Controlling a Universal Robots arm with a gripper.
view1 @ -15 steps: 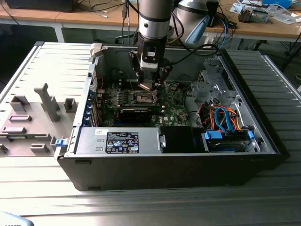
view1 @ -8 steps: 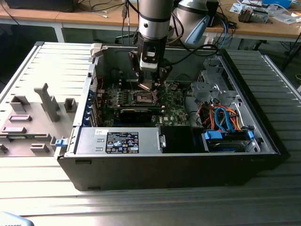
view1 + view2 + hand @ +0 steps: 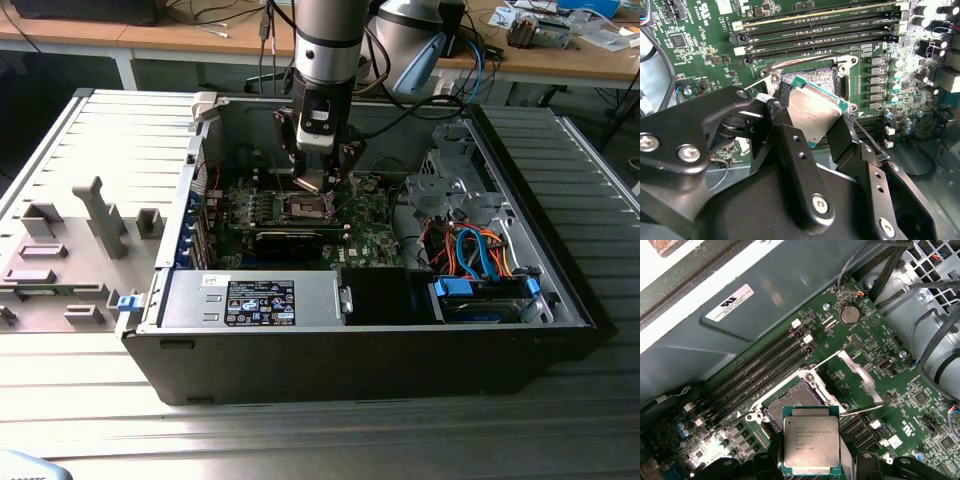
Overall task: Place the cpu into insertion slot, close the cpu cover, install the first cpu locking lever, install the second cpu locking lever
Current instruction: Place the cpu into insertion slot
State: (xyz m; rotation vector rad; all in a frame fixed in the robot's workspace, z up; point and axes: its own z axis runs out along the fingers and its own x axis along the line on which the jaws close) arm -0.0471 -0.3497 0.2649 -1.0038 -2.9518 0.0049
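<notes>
Placing is the step in hand. The gripper (image 3: 809, 122) is clamped on the cpu's (image 3: 811, 444) edges and holds it just above the insertion slot (image 3: 790, 402), which lies bare beneath its fingertips. The cpu cover (image 3: 860, 377) is swung open beyond. Seating likely calls for a square, flat descent.

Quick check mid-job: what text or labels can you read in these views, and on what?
None reads clearly.
Chip held in the gripper: printed lines on its metal top, too small.
White sticker on the case wall: too small.
Dark label on the grey box: blurred.
Circuit board: white lettering, too small.
</notes>
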